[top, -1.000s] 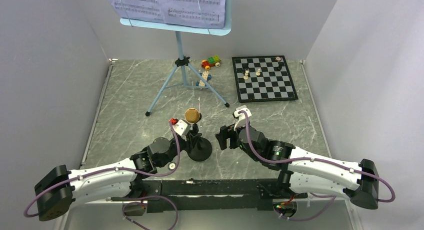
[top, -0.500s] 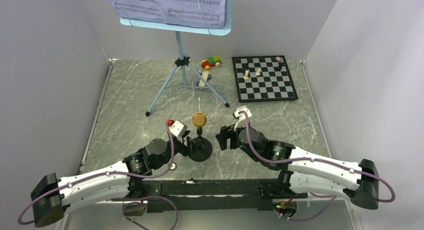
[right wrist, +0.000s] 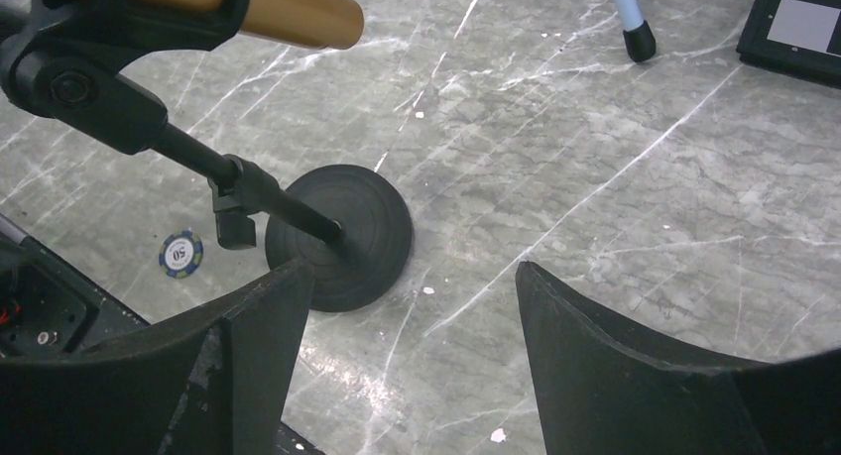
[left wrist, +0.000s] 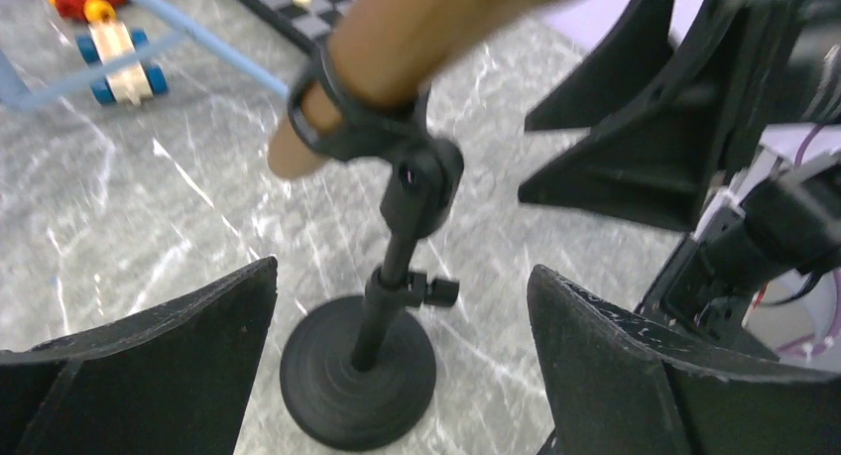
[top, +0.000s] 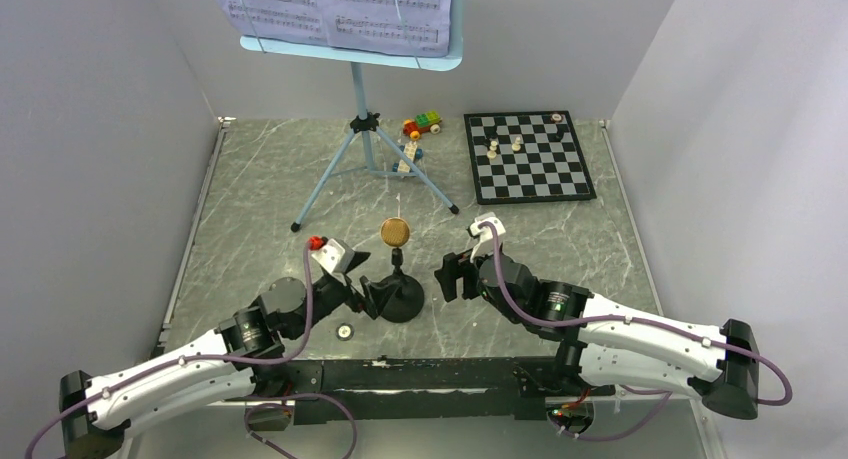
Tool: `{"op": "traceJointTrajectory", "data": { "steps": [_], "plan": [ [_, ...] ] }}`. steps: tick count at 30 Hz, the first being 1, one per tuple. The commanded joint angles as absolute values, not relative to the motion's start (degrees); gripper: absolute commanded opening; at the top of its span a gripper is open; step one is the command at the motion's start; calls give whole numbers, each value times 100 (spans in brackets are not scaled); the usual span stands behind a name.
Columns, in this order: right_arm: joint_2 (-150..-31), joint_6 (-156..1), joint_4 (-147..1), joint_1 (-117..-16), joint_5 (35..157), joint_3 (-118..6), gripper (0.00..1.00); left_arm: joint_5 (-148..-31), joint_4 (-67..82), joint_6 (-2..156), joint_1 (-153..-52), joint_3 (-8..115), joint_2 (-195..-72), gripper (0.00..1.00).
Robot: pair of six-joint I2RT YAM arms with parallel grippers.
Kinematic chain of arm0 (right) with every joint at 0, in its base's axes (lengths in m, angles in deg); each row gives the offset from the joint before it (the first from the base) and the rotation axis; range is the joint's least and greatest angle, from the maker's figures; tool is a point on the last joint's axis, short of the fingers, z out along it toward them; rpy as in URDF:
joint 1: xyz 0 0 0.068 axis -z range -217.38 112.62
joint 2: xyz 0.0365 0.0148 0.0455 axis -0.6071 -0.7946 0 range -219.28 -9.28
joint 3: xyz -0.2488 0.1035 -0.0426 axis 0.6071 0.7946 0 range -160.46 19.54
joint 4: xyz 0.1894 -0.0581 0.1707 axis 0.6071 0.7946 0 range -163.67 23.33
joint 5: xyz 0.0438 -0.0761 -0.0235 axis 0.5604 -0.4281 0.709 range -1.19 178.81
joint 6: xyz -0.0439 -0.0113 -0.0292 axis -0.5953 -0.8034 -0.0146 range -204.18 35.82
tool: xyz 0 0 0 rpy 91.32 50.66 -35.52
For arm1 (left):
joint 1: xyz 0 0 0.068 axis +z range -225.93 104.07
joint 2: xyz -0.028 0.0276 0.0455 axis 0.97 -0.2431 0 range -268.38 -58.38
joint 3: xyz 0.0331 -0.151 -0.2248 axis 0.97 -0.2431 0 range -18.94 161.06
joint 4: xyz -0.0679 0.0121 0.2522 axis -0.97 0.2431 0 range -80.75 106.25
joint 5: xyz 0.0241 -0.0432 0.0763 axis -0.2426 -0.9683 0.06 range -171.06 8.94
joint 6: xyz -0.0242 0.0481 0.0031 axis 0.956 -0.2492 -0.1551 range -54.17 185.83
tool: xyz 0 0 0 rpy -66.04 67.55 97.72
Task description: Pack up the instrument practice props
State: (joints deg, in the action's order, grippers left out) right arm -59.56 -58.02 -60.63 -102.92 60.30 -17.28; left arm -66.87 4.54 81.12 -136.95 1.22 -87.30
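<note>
The gold-brown microphone (top: 395,232) sits clipped in the small black mic stand (top: 400,299) near the front middle of the table. My left gripper (top: 374,293) is open just left of the stand's base. In the left wrist view the stand (left wrist: 357,381) rises between my spread fingers without touching them, and the microphone (left wrist: 426,29) is blurred above. My right gripper (top: 450,276) is open, right of the stand and apart from it; its view shows the base (right wrist: 342,232) and the microphone (right wrist: 248,9). The light-blue music stand (top: 352,54) holds white sheet-music pages (top: 330,4) at the back.
A chessboard (top: 528,157) with a few pieces lies at the back right. A colourful toy brick car (top: 422,126) sits by the tripod legs. A poker chip (top: 346,330) lies near the front edge, left of the mic stand. Grey walls close three sides.
My left gripper opened, let go of the mic stand and rose a little. The microphone shifted slightly and stands free. The poker chip stayed where it was. The right arm barely moved.
</note>
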Motion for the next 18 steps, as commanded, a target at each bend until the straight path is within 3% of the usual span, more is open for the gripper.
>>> {"op": "traceJointTrajectory", "data": {
  "steps": [1, 7, 15, 18],
  "plan": [
    [-5824, -5741, -6061, -10267, 5884, -1821, 79, -6378, 354, 7826, -13719, 799, -8975, 99],
    [-5815, -5697, -5958, -10268, 5868, -1869, 79, -6374, 40, 7650, -13719, 1102, -9556, 98],
    [-5816, -5654, -5925, -10266, 5865, -1862, 79, -6260, -120, 7495, -13719, 1217, -10109, 86],
    [-5819, -5634, -5935, -10268, 5875, -1840, 79, -6252, -253, 7368, -13719, 1262, -10209, 78]
  ]
}}
